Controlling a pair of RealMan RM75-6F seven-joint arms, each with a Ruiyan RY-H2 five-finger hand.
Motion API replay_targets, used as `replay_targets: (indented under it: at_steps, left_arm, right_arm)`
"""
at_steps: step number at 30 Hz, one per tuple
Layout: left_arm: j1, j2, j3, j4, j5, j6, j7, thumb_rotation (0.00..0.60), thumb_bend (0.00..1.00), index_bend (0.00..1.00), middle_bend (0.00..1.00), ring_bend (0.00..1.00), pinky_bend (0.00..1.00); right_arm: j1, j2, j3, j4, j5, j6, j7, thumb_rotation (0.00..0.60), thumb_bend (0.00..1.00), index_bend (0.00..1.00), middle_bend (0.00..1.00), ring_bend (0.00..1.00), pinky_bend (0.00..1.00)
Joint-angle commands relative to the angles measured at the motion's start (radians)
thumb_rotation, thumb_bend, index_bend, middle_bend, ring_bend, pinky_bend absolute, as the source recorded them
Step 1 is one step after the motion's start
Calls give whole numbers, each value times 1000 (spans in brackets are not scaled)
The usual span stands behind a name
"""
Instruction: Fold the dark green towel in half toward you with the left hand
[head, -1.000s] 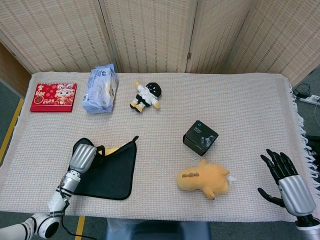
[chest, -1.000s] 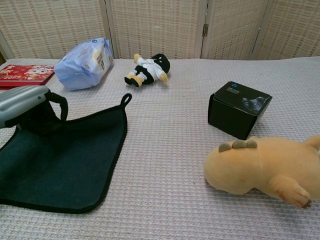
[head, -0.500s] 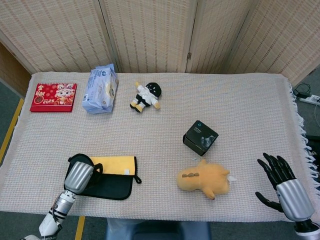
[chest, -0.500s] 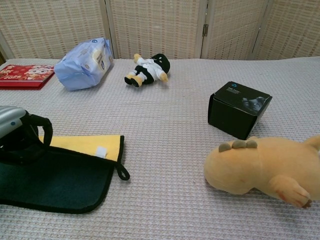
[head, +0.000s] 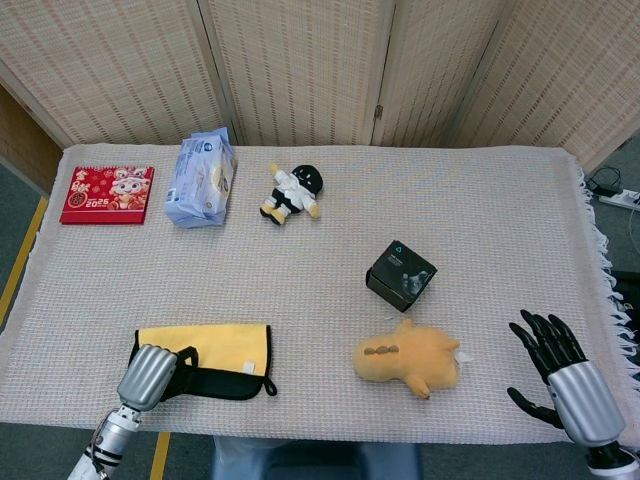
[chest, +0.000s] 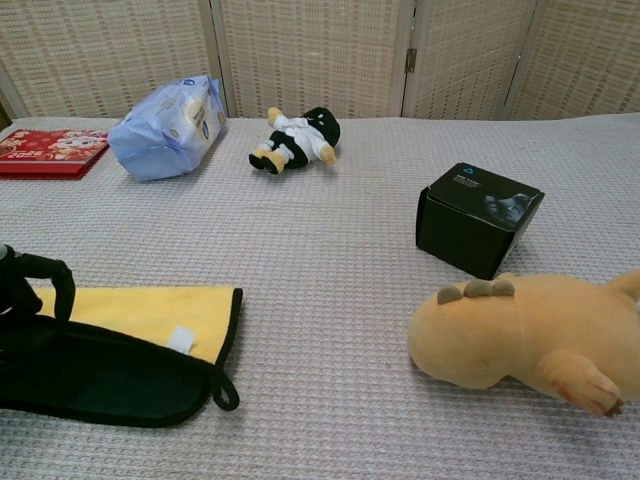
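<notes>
The towel (head: 210, 362) lies at the table's front left, folded over toward me. Its yellow underside (chest: 150, 312) faces up and a strip of its dark green side (chest: 100, 375) shows along the near edge. My left hand (head: 148, 375) grips the towel's left near corner, fingers curled around the fabric; in the chest view only its dark fingers (chest: 35, 285) show at the left edge. My right hand (head: 560, 375) hovers open at the table's front right corner, fingers spread, far from the towel.
A yellow plush animal (head: 410, 358) lies right of the towel, with a black box (head: 400, 275) behind it. Further back are a small doll (head: 292, 192), a blue wipes pack (head: 202, 178) and a red calendar (head: 108, 194).
My left hand has pulled the towel's far edge toward me, folding it over so the yellow underside shows. The right hand has drifted slightly nearer the front edge.
</notes>
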Motion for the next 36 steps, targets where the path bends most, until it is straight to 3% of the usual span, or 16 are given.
replay_targets:
  at_steps: [1,14,16,21,25,31,36]
  left_arm:
    - [11,8,4,-5,8,10,-3,600,472,659,1000,1000,1000]
    - [74,25,47,33,28,9,-80,600,472,640,1000,1000,1000]
    - [77,20,54,46,26,-9,-94,600,471,586,1000,1000,1000]
    - [80,21,56,55,23,-40,-93,600,470,284,1000,1000,1000]
    - [80,44,53,25,19,-54,-76,600,412,173,1000,1000,1000]
    - [89,122,60,-52,23,-53,-36,600,388,168,1000,1000,1000]
    - [112,223,54,-148,15,-5,-35,600,401,256,1000,1000,1000]
  right_arm:
    - [0,0,-1,0,-1,-1,-2,600,269,0,0,0,0]
    - [2,-11,-4,1,-6,-10,-17,600,268,0,0,0,0]
    - [2,-13,-5,1,-6,-11,-19,600,269,0,0,0,0]
    - [3,-13,-3,1,-2,-13,-17,600,269,0,0,0,0]
    - [5,-13,-2,2,3,-17,-15,600,269,0,0,0,0]
    - [7,-13,0,3,7,-17,-12,600,269,0,0,0,0]
    - [8,-14,3,5,12,-18,-9,600,270,0,0,0,0]
